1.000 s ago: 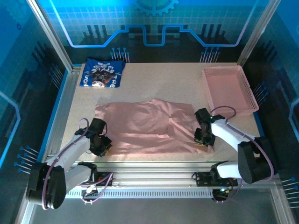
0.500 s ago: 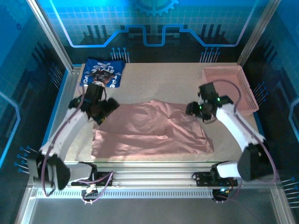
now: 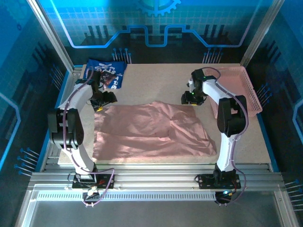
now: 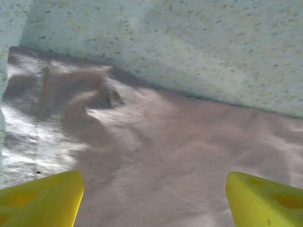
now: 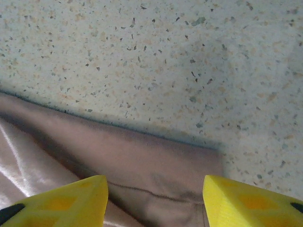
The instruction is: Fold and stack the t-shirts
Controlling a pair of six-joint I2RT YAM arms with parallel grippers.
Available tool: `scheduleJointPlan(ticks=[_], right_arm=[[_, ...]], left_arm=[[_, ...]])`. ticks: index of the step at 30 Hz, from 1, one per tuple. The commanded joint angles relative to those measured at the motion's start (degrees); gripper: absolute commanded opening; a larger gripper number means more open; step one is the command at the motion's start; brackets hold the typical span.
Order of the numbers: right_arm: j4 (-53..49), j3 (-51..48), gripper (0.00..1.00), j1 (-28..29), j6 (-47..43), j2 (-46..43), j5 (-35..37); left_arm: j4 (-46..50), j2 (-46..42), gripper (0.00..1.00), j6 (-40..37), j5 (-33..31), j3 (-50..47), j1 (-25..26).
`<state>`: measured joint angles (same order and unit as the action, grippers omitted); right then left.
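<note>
Currently soft wrinkled pink t-shirt [image 3: 151,130] flat on speckled table [image 3: 165,80]; left fingers [image 4: 38,201], right fingers [image 5: 59,201] wide, empty.

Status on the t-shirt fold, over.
Both open: left gripper, right gripper, over far corners of pink t-shirt. Pink spread, wrinkled; navy t-shirt folded far left, not stacked. Basket far right, clear of cloth.

The dusty pink t-shirt [image 3: 151,130] lies spread out in the middle (rumpled, a fold creasing its right half), while the navy blue t-shirt [image 3: 116,75] with white-and-red print sits folded at the far left corner of the table [image 3: 165,80].
</note>
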<state>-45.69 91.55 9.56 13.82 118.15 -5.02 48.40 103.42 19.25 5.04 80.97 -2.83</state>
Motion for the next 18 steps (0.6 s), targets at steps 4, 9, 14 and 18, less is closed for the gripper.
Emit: scheduleJointPlan(ticks=[4, 9, 14, 18], right_arm=[[-2.1, 1.2, 0.57, -0.6, -1.4, 1.6, -0.8], [-2.0, 0.0, 0.56, -0.6, -1.1, 2.1, -0.2], [-2.4, -0.1, 0.56, -0.8, -0.7, 2.7, 1.6], [-2.1, 0.4, 0.56, -1.0, -0.3, 3.5, 1.1]], left_arm=[[1.7, 1.8, 0.77, -5.3, -4.8, 0.6, -2.4], [-1.1, 2.4, 0.76, -3.9, -6.2, -0.3, -4.9], [-2.3, 4.4, 0.75, -3.6, -7.1, 0.5, -5.8], [-3.6, 6.2, 0.74, -2.5, -5.8, 0.4, -6.3]])
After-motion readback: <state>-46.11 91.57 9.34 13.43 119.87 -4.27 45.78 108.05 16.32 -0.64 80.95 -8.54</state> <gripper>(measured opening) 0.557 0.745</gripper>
